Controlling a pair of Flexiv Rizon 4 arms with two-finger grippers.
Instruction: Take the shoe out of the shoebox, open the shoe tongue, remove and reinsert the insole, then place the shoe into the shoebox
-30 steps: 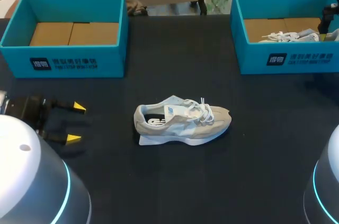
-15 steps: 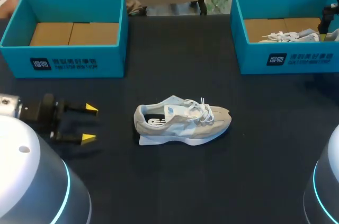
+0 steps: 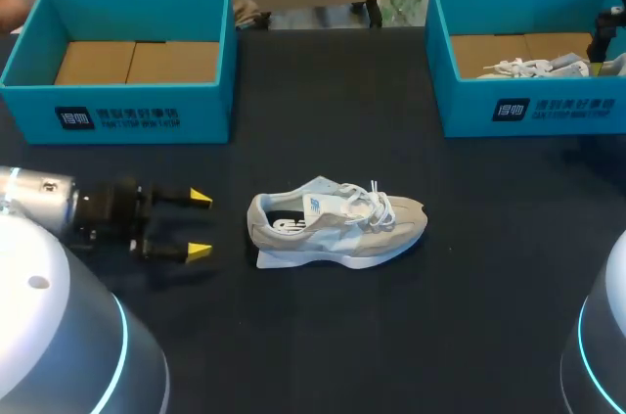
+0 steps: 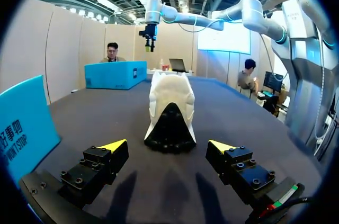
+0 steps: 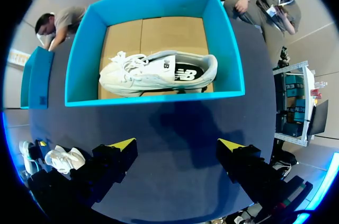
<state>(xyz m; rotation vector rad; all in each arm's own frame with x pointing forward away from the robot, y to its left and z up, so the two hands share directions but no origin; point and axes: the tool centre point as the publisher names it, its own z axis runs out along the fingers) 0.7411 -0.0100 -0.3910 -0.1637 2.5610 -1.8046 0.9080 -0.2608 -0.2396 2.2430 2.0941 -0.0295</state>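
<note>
Teal shoeboxes [image 3: 117,118]: 2 | shoes [image 3: 337,225]: 2, one boxed | left gripper [image 3: 200,225], right gripper [image 5: 177,143]: spread, empty

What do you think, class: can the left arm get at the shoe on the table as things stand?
Probably yes: the left arm points open jaws at the shoe, only bare table between.

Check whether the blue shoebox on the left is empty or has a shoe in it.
Empty: the left shoebox shows only its bare cardboard floor. The shoe sits on the table, outside it.
</note>
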